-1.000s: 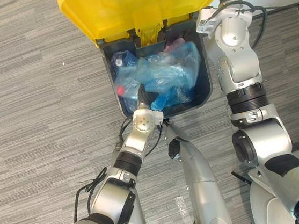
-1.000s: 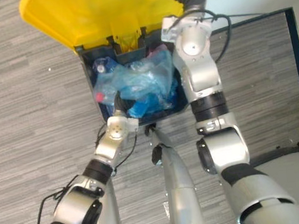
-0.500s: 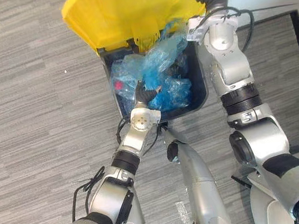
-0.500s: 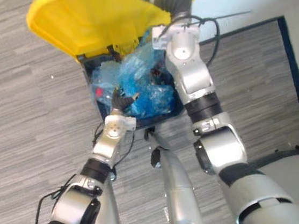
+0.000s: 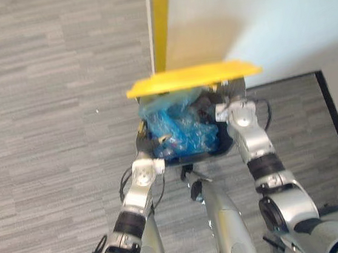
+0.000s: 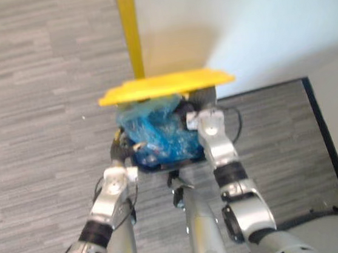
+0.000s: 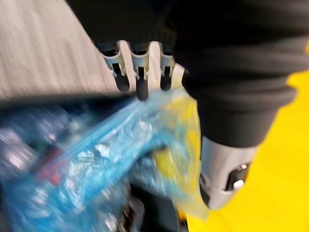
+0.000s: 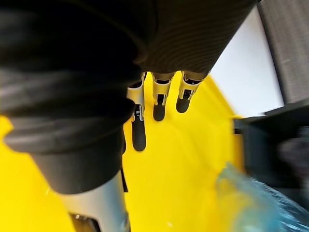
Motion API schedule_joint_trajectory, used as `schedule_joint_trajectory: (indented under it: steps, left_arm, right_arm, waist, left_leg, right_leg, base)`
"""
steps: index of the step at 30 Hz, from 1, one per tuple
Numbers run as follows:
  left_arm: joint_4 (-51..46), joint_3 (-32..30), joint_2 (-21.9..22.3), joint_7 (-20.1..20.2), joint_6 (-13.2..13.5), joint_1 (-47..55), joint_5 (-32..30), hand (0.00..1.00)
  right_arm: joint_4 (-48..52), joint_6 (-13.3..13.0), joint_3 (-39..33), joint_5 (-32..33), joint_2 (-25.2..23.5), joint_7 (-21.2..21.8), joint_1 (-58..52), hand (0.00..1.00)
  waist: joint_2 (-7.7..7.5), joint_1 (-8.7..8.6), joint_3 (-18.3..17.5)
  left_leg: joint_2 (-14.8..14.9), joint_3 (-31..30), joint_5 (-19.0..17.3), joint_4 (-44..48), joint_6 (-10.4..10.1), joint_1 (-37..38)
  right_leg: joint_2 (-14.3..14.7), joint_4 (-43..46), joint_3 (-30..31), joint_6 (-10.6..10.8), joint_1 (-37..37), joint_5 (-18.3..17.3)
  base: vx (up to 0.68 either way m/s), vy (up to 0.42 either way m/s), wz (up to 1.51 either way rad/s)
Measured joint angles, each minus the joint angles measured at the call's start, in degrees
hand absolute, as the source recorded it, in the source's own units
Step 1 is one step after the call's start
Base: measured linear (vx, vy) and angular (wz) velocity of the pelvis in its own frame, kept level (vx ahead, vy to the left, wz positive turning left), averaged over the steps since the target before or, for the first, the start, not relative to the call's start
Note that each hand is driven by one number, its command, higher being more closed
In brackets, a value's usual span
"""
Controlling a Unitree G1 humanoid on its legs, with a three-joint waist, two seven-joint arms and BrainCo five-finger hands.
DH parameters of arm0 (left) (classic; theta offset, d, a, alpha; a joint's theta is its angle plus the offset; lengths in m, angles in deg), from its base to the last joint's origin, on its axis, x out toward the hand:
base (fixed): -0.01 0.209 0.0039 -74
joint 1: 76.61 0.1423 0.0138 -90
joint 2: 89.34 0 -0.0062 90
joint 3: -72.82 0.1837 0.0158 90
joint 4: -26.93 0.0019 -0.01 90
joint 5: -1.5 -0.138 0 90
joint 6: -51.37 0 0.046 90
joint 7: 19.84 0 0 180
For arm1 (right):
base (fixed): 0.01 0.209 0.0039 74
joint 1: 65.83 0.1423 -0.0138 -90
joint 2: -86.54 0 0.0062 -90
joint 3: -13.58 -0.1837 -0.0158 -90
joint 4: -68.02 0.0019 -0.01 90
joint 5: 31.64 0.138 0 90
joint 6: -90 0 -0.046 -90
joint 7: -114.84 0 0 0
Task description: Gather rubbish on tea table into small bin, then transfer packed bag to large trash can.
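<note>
The large trash can (image 5: 216, 152) stands on the grey carpet (image 5: 46, 116) against a pale wall (image 5: 260, 12), its yellow lid (image 5: 194, 78) raised and seen nearly edge-on. The packed blue bag (image 5: 178, 128) sits inside the can, bulging above the rim under the lid. The left hand (image 7: 140, 72) is at the can's near left corner, its fingers loosely extended over the bag's crinkled plastic and the thumb apart beside it. The right hand (image 8: 138, 125) has straight fingers spread flat against the lid's yellow underside
</note>
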Motion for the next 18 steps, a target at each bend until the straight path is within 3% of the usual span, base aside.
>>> schedule_joint_trajectory:
  steps: [2,6,11,12,13,14,15,16,17,18]
  left_arm:
    - [-0.17,-1.22,-0.01,0.25,0.00,2.62,-0.05,0.00]
    - [1.68,-6.23,0.72,2.21,0.08,10.13,-0.56,0.00]
    - [13.74,-11.95,1.00,2.99,-0.47,13.14,-1.68,0.00]
    - [16.38,-13.45,1.22,3.08,-1.04,13.13,-1.75,0.00]
    - [19.00,-16.70,2.66,3.10,-1.31,13.55,-2.06,0.00]
    - [19.80,-18.23,3.06,3.06,-1.38,13.77,-2.13,0.00]
    - [21.27,-18.92,3.16,2.84,-1.45,13.84,-2.25,0.00]
    - [22.23,-19.27,3.20,2.83,-1.48,14.41,-2.28,0.00]
    - [23.52,-19.38,3.15,2.82,-2.20,14.89,-2.27,0.00]
    - [24.08,-19.68,3.14,2.82,-2.43,14.77,-2.29,0.00]
  right_arm:
    - [-0.01,0.30,0.01,-0.16,-0.63,0.64,-3.12,0.00]
    - [0.00,0.32,0.84,-2.80,-2.96,2.49,-12.78,0.00]
    - [0.00,0.23,1.22,-6.61,-5.22,4.45,-22.77,0.00]
    - [-0.04,0.21,0.49,-6.64,-5.84,4.65,-25.41,0.00]
    - [-0.51,0.18,-1.00,-6.67,-7.12,4.87,-28.37,0.00]
    - [-0.79,0.15,-1.37,-6.75,-7.54,4.85,-29.56,0.00]
    - [-3.17,-0.44,-2.39,-7.66,-8.17,4.77,-31.44,0.00]
    - [-6.69,-0.88,-3.74,-8.96,-8.87,4.77,-32.77,0.00]
    - [-11.65,-1.01,-5.96,-9.73,-9.86,4.47,-35.02,0.00]
    - [-13.64,-1.01,-7.07,-10.32,-10.27,4.31,-35.65,0.00]
  waist:
    - [-0.02,0.41,-0.04]
    - [0.14,1.13,-3.58]
    - [-0.03,1.12,-4.93]
    - [-0.34,1.03,-5.75]
    - [-0.03,0.92,-7.00]
    - [0.29,0.90,-7.41]
    - [-0.16,-0.15,-7.91]
    - [-0.48,-0.65,-8.63]
    - [-1.53,-0.81,-10.42]
    - [-1.77,-1.05,-10.63]
  left_leg:
    - [-0.18,0.18,0.28,-1.51,0.24,3.01]
    - [-1.28,0.48,0.92,-5.56,0.82,8.64]
    - [-2.38,1.84,1.61,-8.08,0.43,14.71]
    - [-2.99,2.03,2.78,-9.40,0.25,15.44]
    - [-1.49,3.07,5.61,-13.41,0.77,16.68]
    - [-1.12,3.65,6.94,-15.13,-0.22,17.35]
    - [-1.27,3.30,9.14,-18.66,-0.54,19.74]
    - [-1.23,3.16,10.55,-20.85,-0.88,21.23]
    - [-1.07,2.79,11.13,-21.37,-1.51,21.28]
    - [-1.23,2.84,11.17,-21.22,-1.65,21.12]
  right_leg:
    - [-0.27,0.41,0.01,-0.01,2.21,-0.68]
    - [-1.25,0.95,0.23,0.49,5.81,-2.31]
    - [-2.32,2.86,1.72,2.75,9.18,-3.28]
    - [-2.88,2.16,1.96,6.03,9.49,-1.68]
    - [-2.09,-2.20,2.95,12.89,11.13,2.28]
    - [-2.24,1.84,3.23,8.66,10.39,0.77]
    - [-3.52,13.70,4.38,2.70,10.28,-4.19]
    - [-4.33,20.21,6.19,2.47,11.79,-7.49]
    - [-5.09,22.64,8.70,3.56,13.77,-10.88]
    - [-4.47,21.65,8.68,3.85,13.98,-11.08]
  base:
    - [0.04,-0.002,0.07]
    - [0.05,0.011,0.04]
    - [0.01,0.032,-0.08]
    - [-0.04,0.027,-0.13]
    - [-0.05,-0.009,-0.16]
    - [-0.05,-0.033,-0.01]
    - [-0.02,-0.045,0.15]
    - [-0.01,-0.104,0.24]
    - [-0.02,-0.128,0.12]
    - [-0.08,-0.155,0.06]
